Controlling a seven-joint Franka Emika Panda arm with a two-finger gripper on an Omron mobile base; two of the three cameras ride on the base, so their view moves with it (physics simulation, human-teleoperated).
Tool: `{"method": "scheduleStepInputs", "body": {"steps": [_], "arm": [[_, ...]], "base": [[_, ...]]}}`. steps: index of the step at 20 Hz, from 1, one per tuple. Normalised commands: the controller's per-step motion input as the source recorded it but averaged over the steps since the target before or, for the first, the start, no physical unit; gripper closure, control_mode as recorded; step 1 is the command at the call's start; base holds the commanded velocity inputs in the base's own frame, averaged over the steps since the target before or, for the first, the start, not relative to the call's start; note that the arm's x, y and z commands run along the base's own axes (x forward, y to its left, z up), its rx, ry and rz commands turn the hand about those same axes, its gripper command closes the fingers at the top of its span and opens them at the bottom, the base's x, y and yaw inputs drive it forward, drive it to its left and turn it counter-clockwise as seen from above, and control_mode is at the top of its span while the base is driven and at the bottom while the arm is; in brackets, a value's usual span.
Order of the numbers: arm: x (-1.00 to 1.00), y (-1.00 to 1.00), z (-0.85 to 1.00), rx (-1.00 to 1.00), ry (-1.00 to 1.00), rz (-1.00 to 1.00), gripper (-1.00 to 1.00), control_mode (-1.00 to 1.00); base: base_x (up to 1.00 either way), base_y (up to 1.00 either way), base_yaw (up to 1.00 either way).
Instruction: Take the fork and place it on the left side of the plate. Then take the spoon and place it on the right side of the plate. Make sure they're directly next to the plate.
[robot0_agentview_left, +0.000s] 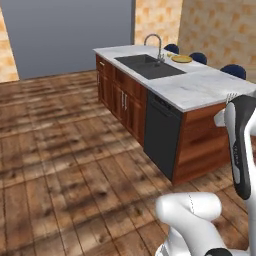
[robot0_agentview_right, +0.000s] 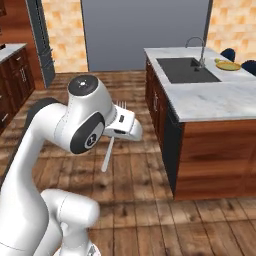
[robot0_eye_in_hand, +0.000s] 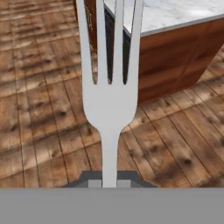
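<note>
My gripper (robot0_eye_in_hand: 109, 183) is shut on the handle of the silver-grey fork (robot0_eye_in_hand: 109, 105), whose tines point up and away from the hand. In the right base view the fork (robot0_agentview_right: 107, 156) hangs over the wooden floor, well short of the island, its handle slanting down below the white hand. Its tines (robot0_agentview_left: 231, 96) poke up beside the arm in the left base view. The yellow-orange plate (robot0_agentview_left: 181, 58) (robot0_agentview_right: 228, 65) lies at the far end of the island top, just past the faucet. The spoon is too small to make out at this distance.
A marble-topped island (robot0_agentview_right: 210, 102) with wooden cabinets stands ahead, with a dark sink (robot0_agentview_right: 186, 70), a faucet (robot0_agentview_left: 159, 47) and a black dishwasher front (robot0_agentview_left: 161, 135). Blue stools (robot0_agentview_left: 235, 71) line its far side. Open wooden floor lies between me and the island.
</note>
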Motion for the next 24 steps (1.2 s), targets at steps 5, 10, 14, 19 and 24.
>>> {"method": "scheduleStepInputs", "body": {"steps": [5, 10, 14, 19, 24], "arm": [[0.0, 0.0, 0.0, 0.0, 0.0, 0.0, 1.0, 1.0], [0.0, 0.0, 0.0, 0.0, 0.0, 0.0, 1.0, 1.0], [0.0, 0.0, 0.0, 0.0, 0.0, 0.0, 1.0, 1.0], [0.0, 0.0, 0.0, 0.0, 0.0, 0.0, 1.0, 1.0], [0.0, 0.0, 0.0, 0.0, 0.0, 0.0, 1.0, 1.0]], "base": [[0.0, -1.0, 0.01], [0.04, -1.0, 0.04], [0.13, -1.0, 0.06], [0.29, -1.0, 0.08], [0.46, -1.0, 0.1]]}}
